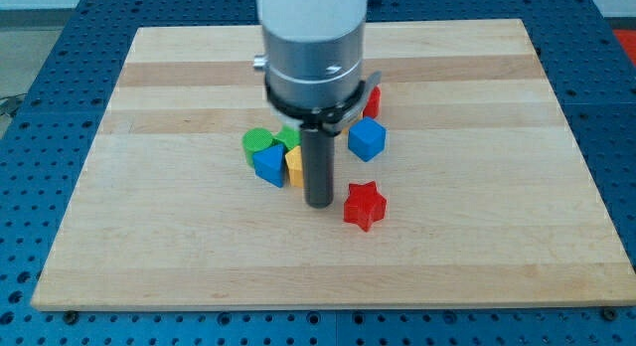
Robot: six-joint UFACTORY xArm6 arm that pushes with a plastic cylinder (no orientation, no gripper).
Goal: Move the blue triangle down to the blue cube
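The blue triangle (268, 165) lies on the wooden board (149, 217) left of centre, touching a green block (257, 142) above it and a yellow block (294, 165) on its right. The blue cube (366, 139) sits to the right, slightly higher in the view. My tip (319, 203) rests on the board just right of the yellow block, below and left of the blue cube, and right of the blue triangle. The rod hides part of the yellow block.
A red star (364, 205) lies right of my tip. A red block (373, 101) sits above the blue cube, partly behind the arm. Another green block (288, 137) peeks out beside the rod. The arm's body hides the board's upper centre.
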